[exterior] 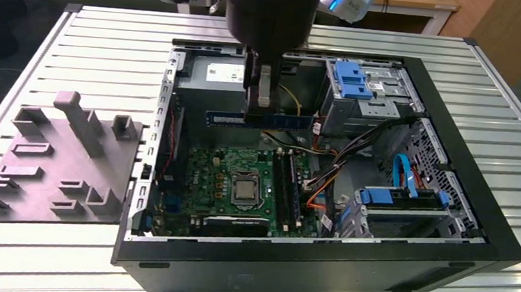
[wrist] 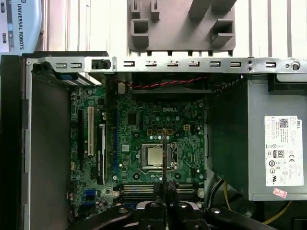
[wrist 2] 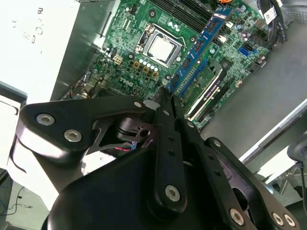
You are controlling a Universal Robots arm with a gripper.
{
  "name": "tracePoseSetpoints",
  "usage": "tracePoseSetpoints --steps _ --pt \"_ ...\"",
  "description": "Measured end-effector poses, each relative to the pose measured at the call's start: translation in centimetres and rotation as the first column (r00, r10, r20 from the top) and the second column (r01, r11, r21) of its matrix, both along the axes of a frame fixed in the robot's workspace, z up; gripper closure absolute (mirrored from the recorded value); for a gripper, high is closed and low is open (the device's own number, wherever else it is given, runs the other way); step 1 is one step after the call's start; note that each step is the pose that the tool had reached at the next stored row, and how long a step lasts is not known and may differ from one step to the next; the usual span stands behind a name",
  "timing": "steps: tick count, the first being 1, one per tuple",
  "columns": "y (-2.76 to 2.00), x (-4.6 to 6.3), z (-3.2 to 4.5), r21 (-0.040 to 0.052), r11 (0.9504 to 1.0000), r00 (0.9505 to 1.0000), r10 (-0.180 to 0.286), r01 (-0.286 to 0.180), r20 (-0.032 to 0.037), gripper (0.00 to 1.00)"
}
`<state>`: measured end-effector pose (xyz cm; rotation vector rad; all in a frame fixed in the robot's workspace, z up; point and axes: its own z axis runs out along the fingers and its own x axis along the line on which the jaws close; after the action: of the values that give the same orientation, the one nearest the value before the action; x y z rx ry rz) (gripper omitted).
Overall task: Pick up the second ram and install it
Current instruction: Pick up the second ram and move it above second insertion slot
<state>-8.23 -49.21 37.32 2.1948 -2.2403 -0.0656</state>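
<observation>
Gripper [exterior: 261, 111] of the arm was clenched on the second ram [exterior: 286, 122]. It held the stick by its upper edge, near the middle of its length, inside the open computer case [exterior: 504, 243] and clearly above the motherboard [exterior: 211, 177].

In the exterior view the stick hung level, just at 6 o'clock of the grey power supply [exterior: 212, 76]. Its long axis ran from 9 o'clock to 3 o'clock. The memory slots [exterior: 285, 186] lay at about 5 o'clock from the gripper, lower down on the board and just at 3 o'clock of the processor [exterior: 241, 188]. Their long axis ran nearly from 12 o'clock to 6 o'clock.

In my judgement the stick was therefore crossed to the slots by about a quarter turn, and it was also not above them. The seating depended on these two things, the direction and the offset.

In the first wrist view the second ram [wrist: 164, 153] appeared edge-on, as a thin line reaching out from the gripper [wrist: 164, 191], at a right angle to the memory slots [wrist: 144, 189]. In the second wrist view the second ram [wrist 2: 199, 45] showed as a blue board going out from the gripper [wrist 2: 165, 96], not along the memory slots [wrist 2: 184, 12].
</observation>
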Motion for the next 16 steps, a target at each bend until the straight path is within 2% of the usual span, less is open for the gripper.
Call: tracePoseSetpoints --steps 2,7,16 --pt "0.00 0.0 -0.32 0.0046 1.0000 1.0000 0.000 0.000 0.0000 0.87" --pt "0.00 0.0 -0.94 0.0227 0.9997 1.0000 0.000 0.000 0.0001 0.87" --pt "0.00 0.0 -2.21 0.0247 0.9997 1.0000 0.000 0.000 0.0001 0.87"
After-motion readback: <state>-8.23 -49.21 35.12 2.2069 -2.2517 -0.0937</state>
